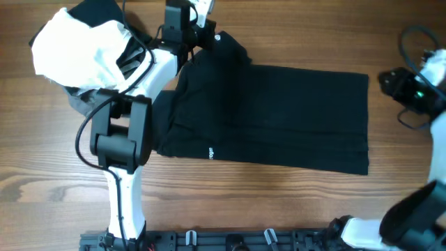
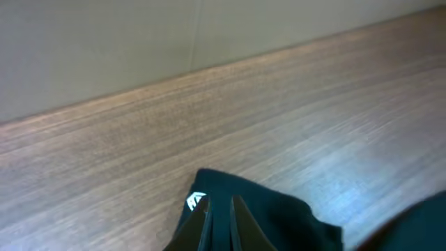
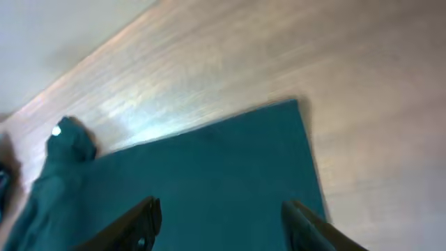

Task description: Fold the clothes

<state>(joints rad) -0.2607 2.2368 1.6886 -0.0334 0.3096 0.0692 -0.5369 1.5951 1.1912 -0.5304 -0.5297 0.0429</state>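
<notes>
1. Lying flat across the middle of the table [image 1: 293, 209], the black garment [image 1: 279, 111] spreads from the left arm [image 1: 125, 139] to a straight right edge. Only its far-left corner is bunched and raised.
2. The left claw [image 1: 202, 33] is above that corner: its fingers [image 2: 240, 223] stand nearly together with nothing between them.
3. The right claw [image 1: 387, 81] is over bare wood just off the garment's right edge, spread wide and holding nothing.
4. Open room: a broad bare strip of table runs along the garment's near edge, and a narrower one lies to its right. A pile of white cloth [image 1: 73, 49] crowds the far-left corner of the table, right beside the left arm.
5. Writing: a small white mark [image 1: 217, 37] sits on the bunched corner and a small white tag [image 1: 210, 152] sits by the near hem. Both are too small to read.
6. Both wrist views show the table's far edge meeting a pale wall [image 2: 97, 49], with bare wood beyond the bunched corner. The right wrist view shows the garment's square far-right corner lying flat ahead of its parted fingers [image 3: 143, 219]. There the cloth looks teal rather than black.
</notes>
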